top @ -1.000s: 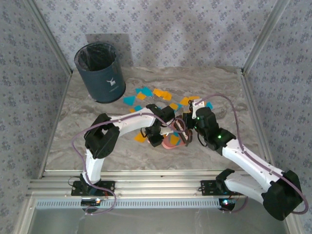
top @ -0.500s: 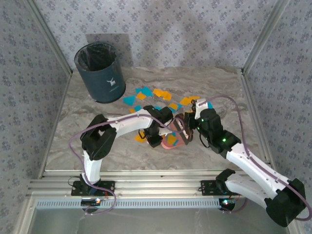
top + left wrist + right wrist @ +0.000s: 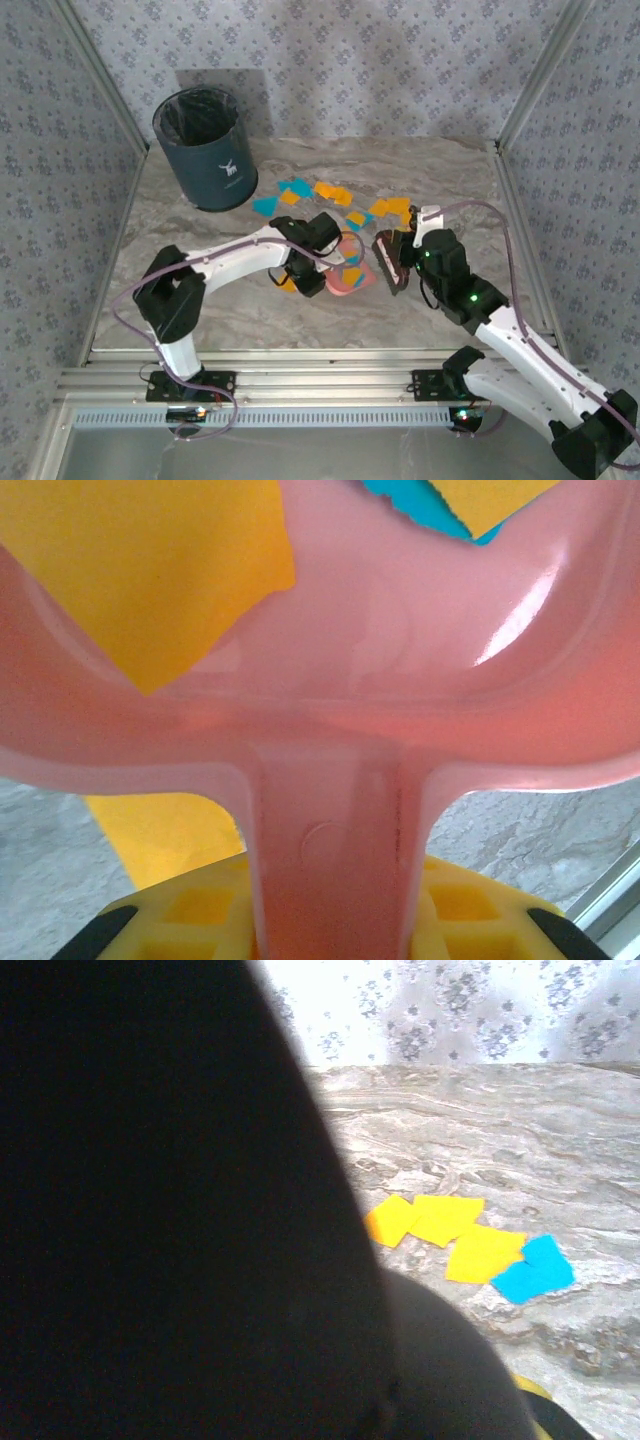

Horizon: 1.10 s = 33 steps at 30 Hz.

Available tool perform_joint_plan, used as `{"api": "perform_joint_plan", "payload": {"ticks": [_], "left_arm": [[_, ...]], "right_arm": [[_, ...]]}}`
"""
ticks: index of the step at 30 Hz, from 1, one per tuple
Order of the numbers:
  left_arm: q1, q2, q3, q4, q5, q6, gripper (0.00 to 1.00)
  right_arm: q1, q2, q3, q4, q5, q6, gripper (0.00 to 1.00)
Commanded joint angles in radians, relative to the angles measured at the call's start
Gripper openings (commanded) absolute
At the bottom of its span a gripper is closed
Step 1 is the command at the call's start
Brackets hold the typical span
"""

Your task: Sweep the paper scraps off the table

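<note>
Tightly, a dustpan (image 3: 400, 690) is clamped by the left gripper (image 3: 335, 920).
Beside it, a brush (image 3: 386, 262) is pinched by the closed right gripper (image 3: 402, 258).

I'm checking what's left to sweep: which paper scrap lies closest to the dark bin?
The teal scrap at the left end of the scatter, just right of the bin; every other scrap lies farther right.

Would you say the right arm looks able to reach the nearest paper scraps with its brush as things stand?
Probably yes. The right gripper, shut on the dark brush, sits just short of the orange paper scraps, with only bare table between; the pink dustpan lies off to its left.
</note>
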Motion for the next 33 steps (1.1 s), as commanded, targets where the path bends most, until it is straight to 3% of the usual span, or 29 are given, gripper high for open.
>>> {"api": "perform_joint_plan", "payload": {"ticks": [1,3,14,21,33], "left_arm": [[0.025,-0.073,-0.006,0.03,0.022,-0.032,0.0],[0.036,-0.097,-0.008,0.033,0.035,-0.036,0.0],[0.134,-0.203,0.065,0.016,0.07,-0.096,0.0],[0.205,-0.224,0.161,-0.031,0.015,-0.115,0.0],[0.362,-0.198,0.305,-0.063,0.077,-0.133,0.0]], "right_arm": [[-0.009,-0.025,0.016,-0.026,0.096,0.024,0.0],[-0.009,-0.03,0.016,-0.038,0.133,0.036,0.0],[-0.023,-0.019,0.002,-0.032,0.091,0.036,0.0],[-0.033,-0.01,-0.002,-0.028,0.072,0.036,0.0],[-0.051,0.001,-0.006,-0.022,0.052,0.046,0.0]]}}
